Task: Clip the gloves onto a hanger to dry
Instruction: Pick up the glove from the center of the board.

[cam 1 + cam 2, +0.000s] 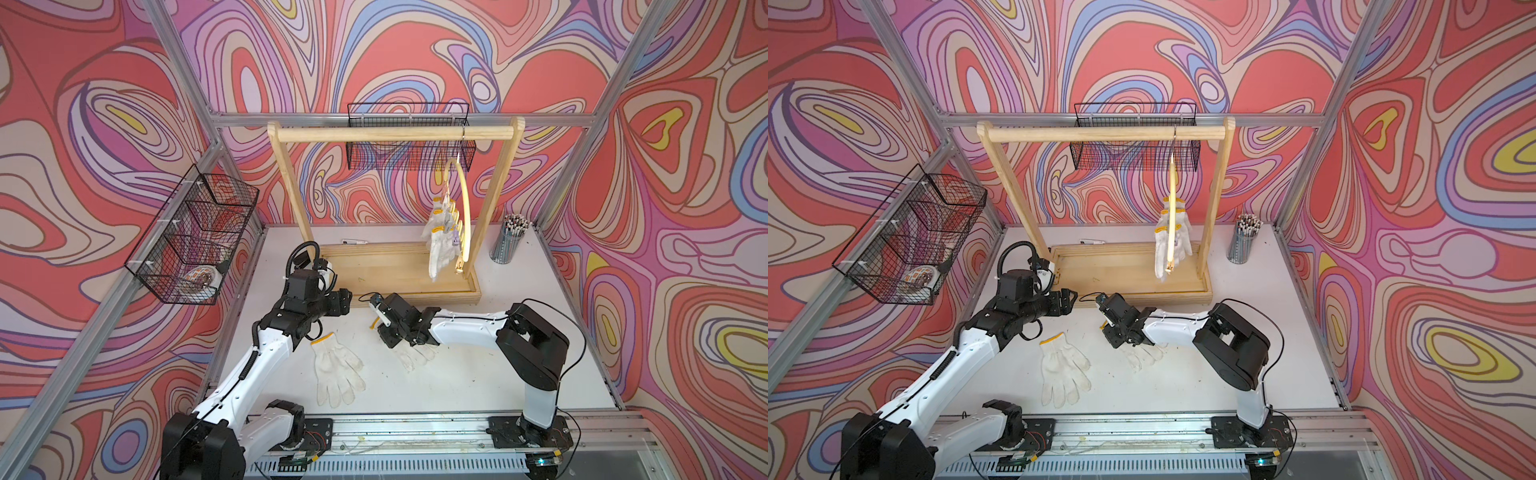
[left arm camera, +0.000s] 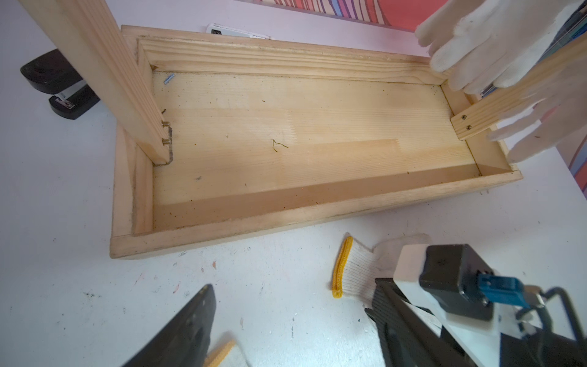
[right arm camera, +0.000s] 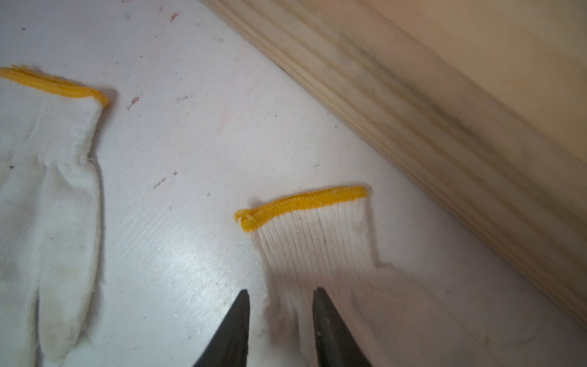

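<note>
Pick-up step: right gripper (image 3: pixel 281 290) jaws astride glove (image 3: pixel 317 241) on bench (image 3: pixel 190 152) beside rack (image 3: pixel 444 105) base, grasp unconfirmed; next: pinch the cuff firmly, lift toward a hanger (image 1: pixel 470 216) clip on the rack.

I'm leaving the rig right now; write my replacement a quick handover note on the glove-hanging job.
Left gripper: open, empty, hovering by the rack's base.
Right gripper: jaws astride the wrist of a glove on the table; grip not confirmed.
Second glove lies flat beside it.
Done: some gloves clipped on the hanger, which hangs from the rail.
To do: clip both table gloves.
</note>
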You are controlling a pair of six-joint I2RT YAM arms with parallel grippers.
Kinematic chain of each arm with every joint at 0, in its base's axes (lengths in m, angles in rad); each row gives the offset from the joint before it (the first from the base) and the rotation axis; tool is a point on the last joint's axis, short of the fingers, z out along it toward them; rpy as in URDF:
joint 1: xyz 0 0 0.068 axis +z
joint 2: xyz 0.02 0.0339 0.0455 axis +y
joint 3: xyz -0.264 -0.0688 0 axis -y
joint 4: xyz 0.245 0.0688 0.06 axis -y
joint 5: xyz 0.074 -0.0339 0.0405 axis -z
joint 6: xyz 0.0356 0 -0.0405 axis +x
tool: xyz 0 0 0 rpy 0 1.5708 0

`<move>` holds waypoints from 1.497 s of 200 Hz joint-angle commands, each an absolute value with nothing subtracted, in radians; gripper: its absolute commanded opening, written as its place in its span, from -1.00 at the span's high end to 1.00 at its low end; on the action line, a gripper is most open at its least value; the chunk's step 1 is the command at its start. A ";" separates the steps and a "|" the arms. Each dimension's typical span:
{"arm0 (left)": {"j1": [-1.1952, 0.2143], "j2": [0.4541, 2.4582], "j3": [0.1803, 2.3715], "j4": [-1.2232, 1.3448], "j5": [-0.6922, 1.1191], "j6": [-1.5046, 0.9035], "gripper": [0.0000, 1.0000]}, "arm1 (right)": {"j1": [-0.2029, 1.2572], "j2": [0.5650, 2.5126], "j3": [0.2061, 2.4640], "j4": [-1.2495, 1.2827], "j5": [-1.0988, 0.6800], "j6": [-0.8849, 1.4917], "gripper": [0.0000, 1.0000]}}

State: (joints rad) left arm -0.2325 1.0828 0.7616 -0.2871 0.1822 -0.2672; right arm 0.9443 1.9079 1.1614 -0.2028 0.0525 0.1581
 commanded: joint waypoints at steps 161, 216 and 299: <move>-0.211 1.046 0.732 -0.230 0.195 -0.296 -0.62 | 0.973 1.968 1.161 -0.351 0.068 0.150 1.00; -0.212 1.062 0.713 -0.143 0.346 -0.294 -0.62 | 0.959 1.675 1.048 -0.359 -0.198 0.183 1.00; -0.212 1.155 0.712 0.215 0.813 -0.306 -0.59 | 0.864 1.304 1.014 -0.368 -0.559 0.220 1.00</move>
